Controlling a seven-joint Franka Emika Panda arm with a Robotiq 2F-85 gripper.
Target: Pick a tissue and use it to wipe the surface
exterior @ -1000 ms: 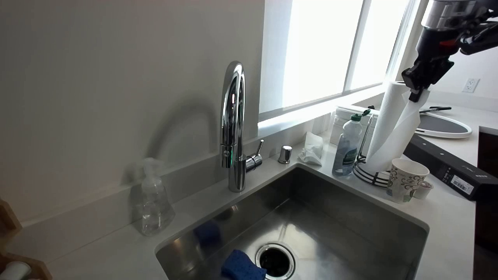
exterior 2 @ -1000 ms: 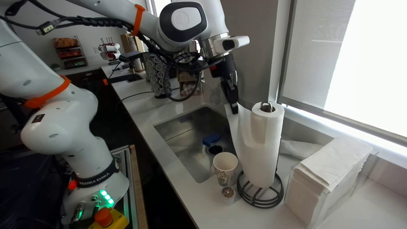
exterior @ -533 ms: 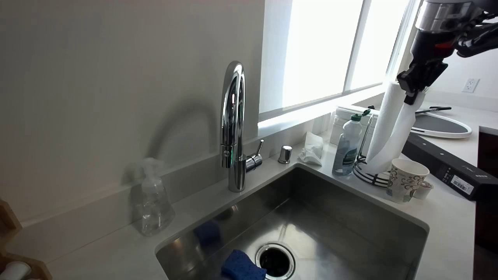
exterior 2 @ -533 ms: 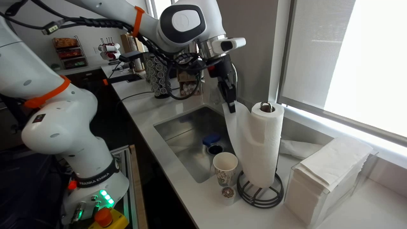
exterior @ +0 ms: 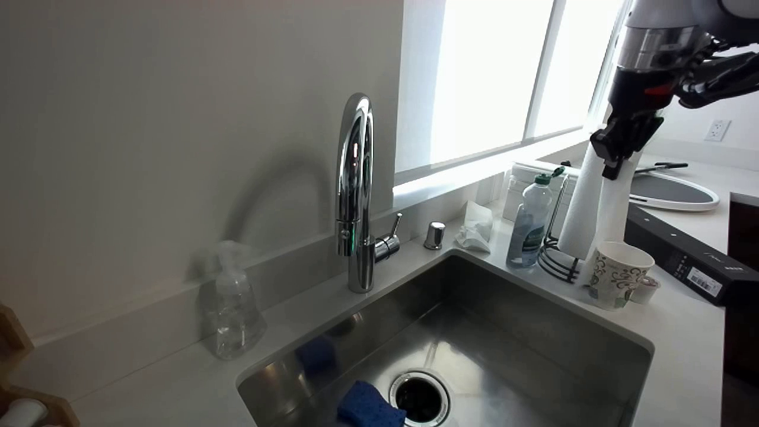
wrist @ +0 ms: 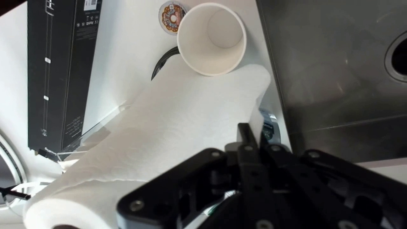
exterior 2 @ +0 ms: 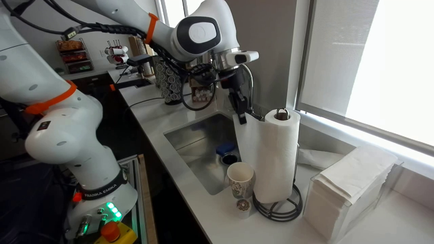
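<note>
The tissue is a white paper-towel sheet (exterior 2: 249, 142) drawn out from the upright paper roll (exterior 2: 279, 159). It runs from the roll to my gripper in one piece and also shows in the wrist view (wrist: 197, 108). My gripper (exterior 2: 242, 120) is shut on the sheet's upper free corner, between the roll and the sink. In the wrist view, the gripper (wrist: 254, 136) has the sheet pinched between its fingertips. The gripper also shows above the sheet in an exterior view (exterior: 611, 171). The white countertop (exterior 2: 230, 230) lies below.
A paper cup (exterior 2: 240, 179) and coffee pod (exterior 2: 243, 207) stand by the wire roll stand (exterior 2: 279, 215). A soap bottle (exterior: 529, 225), faucet (exterior: 356, 196) and sink (exterior: 533, 356) with a blue sponge (exterior: 369, 406) are near. A napkin holder (exterior 2: 349, 200) and black box (exterior: 682, 249) stand beyond.
My gripper has moved away from the roll, toward the sink side, and dipped lower. The sheet is drawn out wider and straighter, and the roll has shifted slightly the same way.
</note>
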